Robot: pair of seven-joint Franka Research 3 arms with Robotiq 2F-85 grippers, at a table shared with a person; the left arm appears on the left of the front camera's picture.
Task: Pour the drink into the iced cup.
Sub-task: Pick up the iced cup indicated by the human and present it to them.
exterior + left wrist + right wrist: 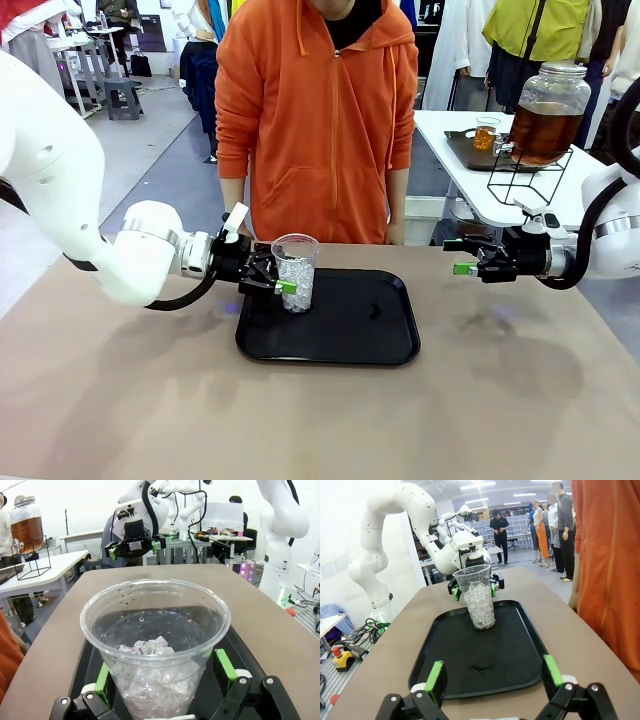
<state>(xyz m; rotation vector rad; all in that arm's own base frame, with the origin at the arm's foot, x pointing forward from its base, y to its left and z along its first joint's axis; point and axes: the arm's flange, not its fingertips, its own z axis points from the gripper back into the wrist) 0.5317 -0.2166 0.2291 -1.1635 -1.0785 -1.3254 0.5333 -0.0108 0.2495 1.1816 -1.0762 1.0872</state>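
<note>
The iced cup [295, 272], clear plastic and partly filled with ice, stands upright at the left end of a black tray [400, 350]. My left gripper [283, 270] is open, with one green pad on each side of the cup [155, 645]. To the right of the tray, my right gripper [458, 256] hangs open and empty above the table, pointing at the cup [479, 600]. Amber-brown drink shows in a large glass jar [547, 115] and a small glass [487, 133] on the white side table at the back right.
A person in an orange hoodie [315, 120] stands at the far edge, right behind the tray. The tray's right half [485, 655] is bare. The jar sits on a black wire stand [528, 175]. Brown tabletop [300, 420] lies free in front.
</note>
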